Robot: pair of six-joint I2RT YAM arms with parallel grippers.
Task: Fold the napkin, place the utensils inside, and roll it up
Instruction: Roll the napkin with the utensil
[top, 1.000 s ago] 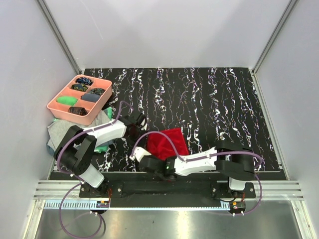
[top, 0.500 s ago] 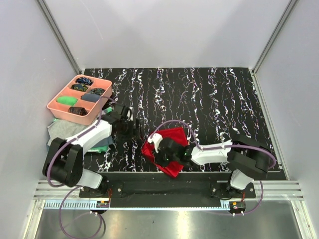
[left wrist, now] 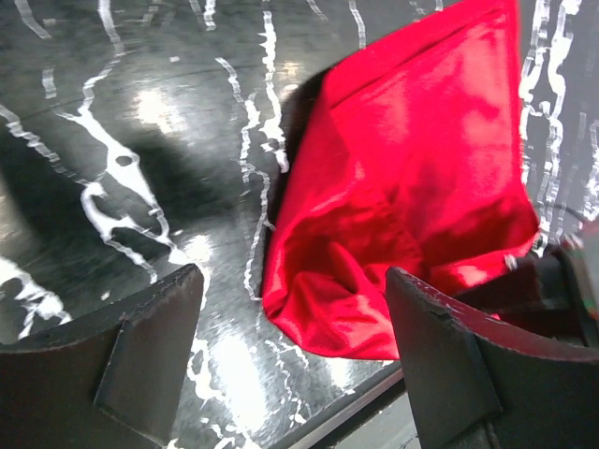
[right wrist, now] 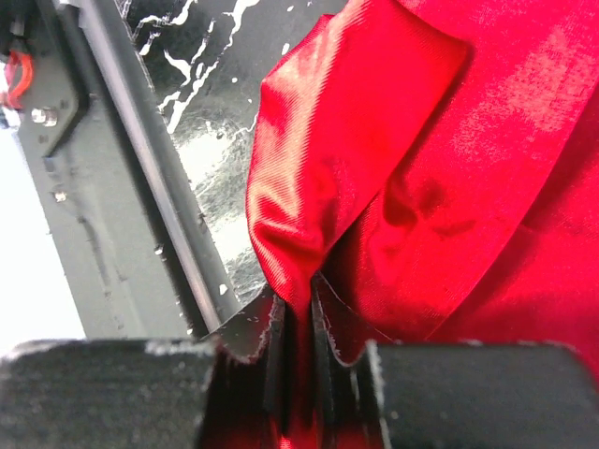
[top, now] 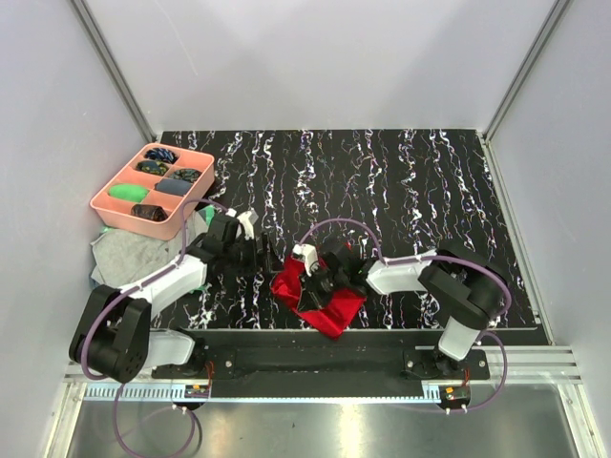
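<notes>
While we look from left to right, we first see a pink tray (top: 113, 204) in the upper left of the top view, with some grey and green cloths (top: 129, 256) just below it. Next comes our left claw (top: 260, 254). Its fingers (left wrist: 140, 351) are wide apart and hold nothing. It hangs just left of the napkin (top: 320, 298).

The napkin lies crumpled a bit left of the middle, low in the top view, near the table (top: 420, 191) edge. Our right claw (top: 323, 279) is pinched tight on a fold of it (right wrist: 318, 187).

We think we are on the first step, the folding. We cannot see the fork or the other utensil anywhere.

Next, we should spread the napkin flat. Our left claw could grab the near edge, so both claws can pull it smooth.
</notes>
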